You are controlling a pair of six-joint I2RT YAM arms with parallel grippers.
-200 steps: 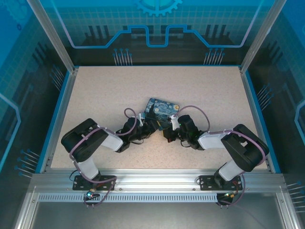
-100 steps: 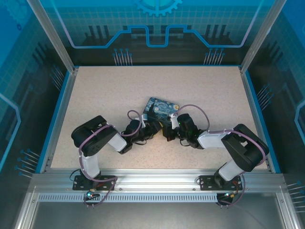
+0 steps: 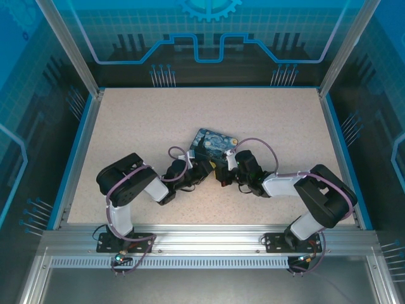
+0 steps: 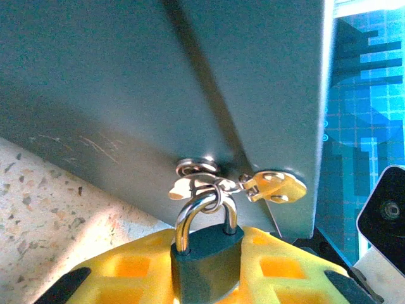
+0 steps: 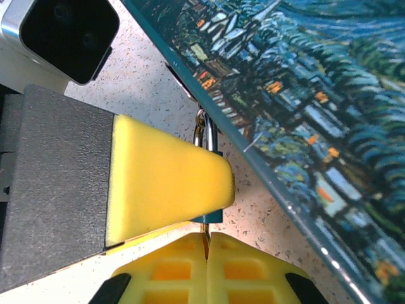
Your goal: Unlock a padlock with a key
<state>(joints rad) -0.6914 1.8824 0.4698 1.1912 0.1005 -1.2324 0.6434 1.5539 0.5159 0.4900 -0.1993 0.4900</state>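
The left gripper [image 3: 201, 171] is closing on the padlock [image 4: 206, 263]: in its wrist view the yellow pads [image 4: 136, 269] sit at both sides of the dark body. The right gripper [image 5: 207, 246] has its pads pressed together, with a thin sliver in the seam, and I cannot tell whether that sliver is a key. From above, the two meet nose to nose near the middle of the speckled table [image 3: 158, 120], just at 6 o'clock of the painted box [image 3: 214, 144]. The padlock hangs by its shackle [image 4: 183, 218] from a small metal loop on the grey side of the box, with its body toward the left gripper. Part of the box's metal latch, a flat piece glinting gold, lies at 1 o'clock of the padlock. A paler flat piece [image 4: 180, 188] sits at 11 o'clock, possibly another part of the latch. The step in hand looks like steadying the lock, and the shackle is not yet sprung. To do it well, the left arm should hold the body square and firm, with the keyhole end turned clear of its own pads so the right has room to come in. The key must go in straight, since any tilt on so small a blade would likely jam or slip. No brand or lettering is legible on lock, key or box, which carries a swirling night-sky print.
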